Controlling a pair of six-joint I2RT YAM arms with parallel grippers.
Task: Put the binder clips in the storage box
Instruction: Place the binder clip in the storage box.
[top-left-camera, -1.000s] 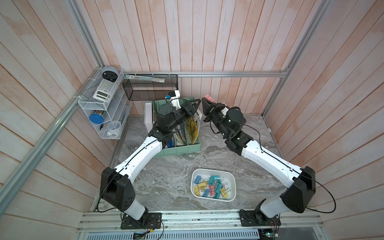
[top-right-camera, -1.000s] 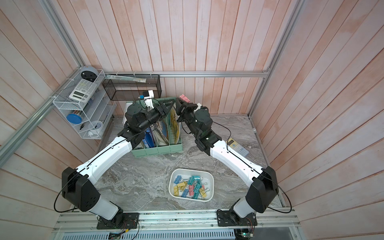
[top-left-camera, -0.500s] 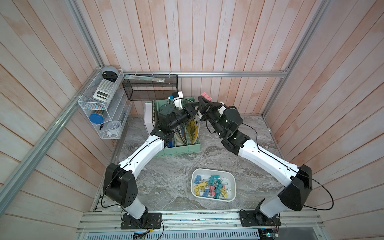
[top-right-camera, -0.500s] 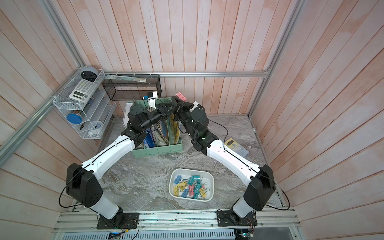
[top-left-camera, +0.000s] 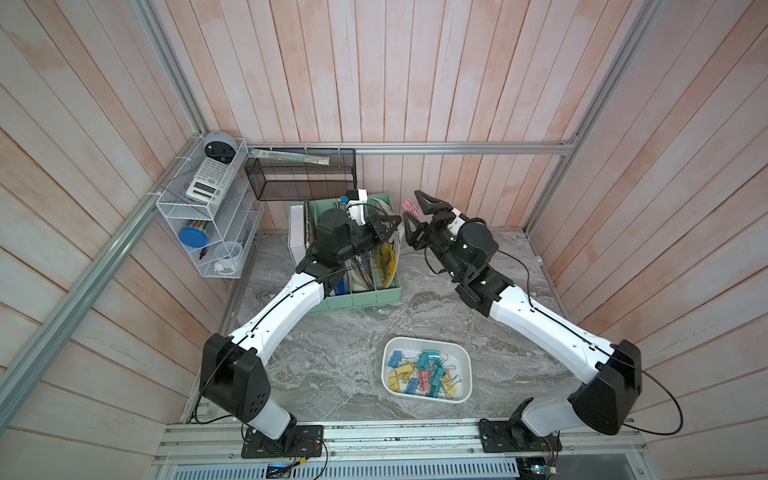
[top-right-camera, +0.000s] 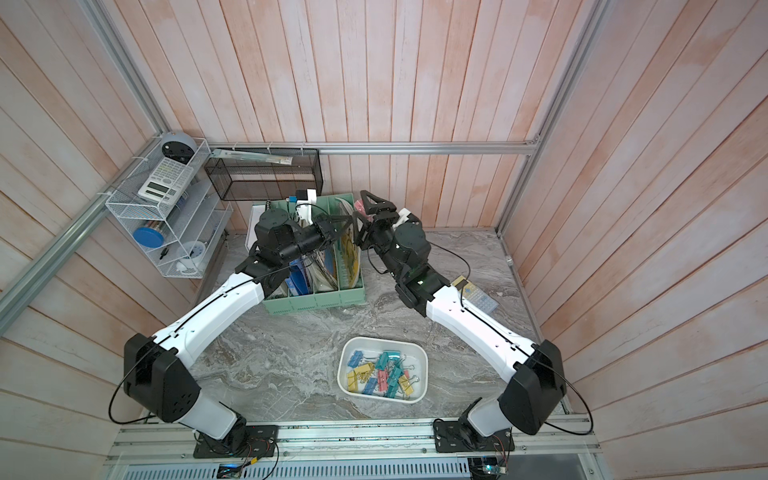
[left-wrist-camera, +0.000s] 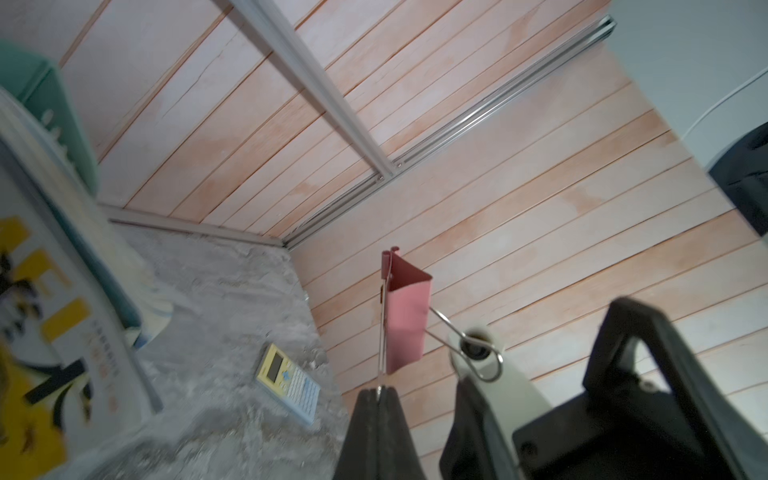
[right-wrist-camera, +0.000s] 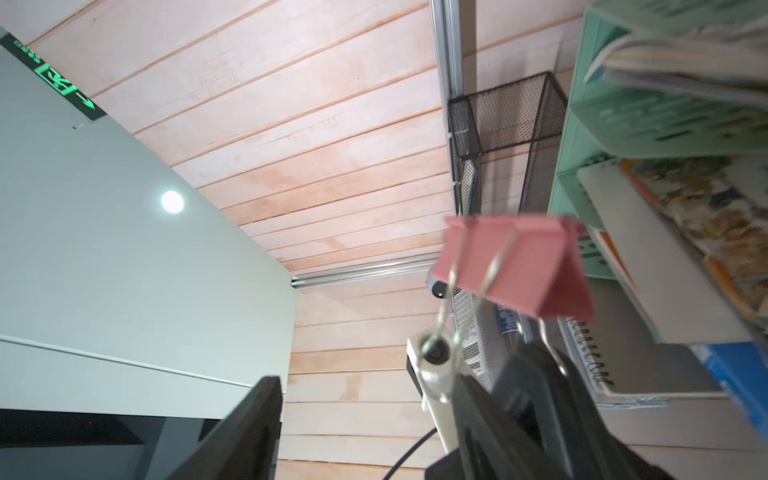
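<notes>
1. Setting: a cell walled in pale pink wooden boards, floored by a grey marbled tabletop (top-left-camera: 332, 361). A mint-green file holder (top-left-camera: 357, 297) stands against the back wall and serves as the reference below.
2. The storage box (top-left-camera: 424, 339) is a white tray on the tabletop, nearer the robot's bases than the file holder and apart from it. It holds a heap of binder clips (top-left-camera: 424, 376) in blue, yellow, teal and pink.
3. The pink binder clip (left-wrist-camera: 405, 316) is in the air just beside the file holder's top edge, on the right arm's side, with both wire handles swung out.
4. The left gripper (left-wrist-camera: 379, 390) has its fingers pressed together on the end of one wire handle; this hold alone appears to carry the clip.
5. The right gripper (top-left-camera: 412, 209) has its jaws spread wide on either side of the clip and grips nothing. Whether a finger touches the free handle cannot be told.
6. Handling (judged): the clip is light, rigid painted steel and not fragile. The handle is thin and smooth and pivots at the body, so a one-handle hold lets the clip swing and may slip. A firmer hold would be across the body's flat faces, or on both handles pinched together. A short drop into the box should do no harm.
</notes>
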